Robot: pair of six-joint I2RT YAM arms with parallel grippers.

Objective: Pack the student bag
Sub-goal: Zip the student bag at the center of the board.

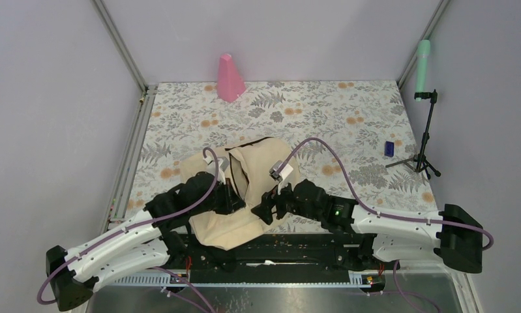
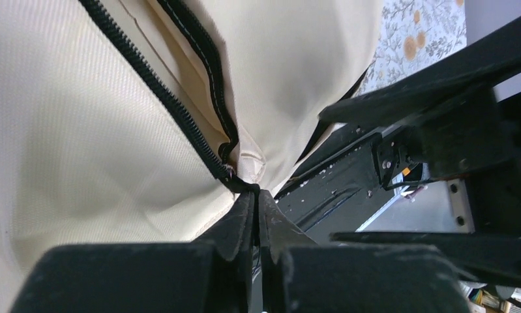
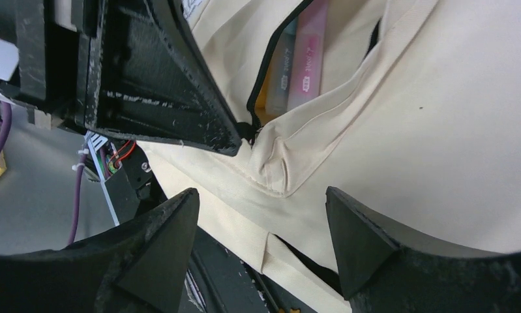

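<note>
On the floral counter (image 1: 349,124), walled in grey, the beige bag (image 1: 228,228) lies slumped at the near edge between both arms. The left gripper (image 2: 256,195) is clamped together on the end of the bag's zipper (image 2: 179,111). The right gripper (image 3: 261,195) hangs spread apart just beside that corner, holding nothing.
</note>
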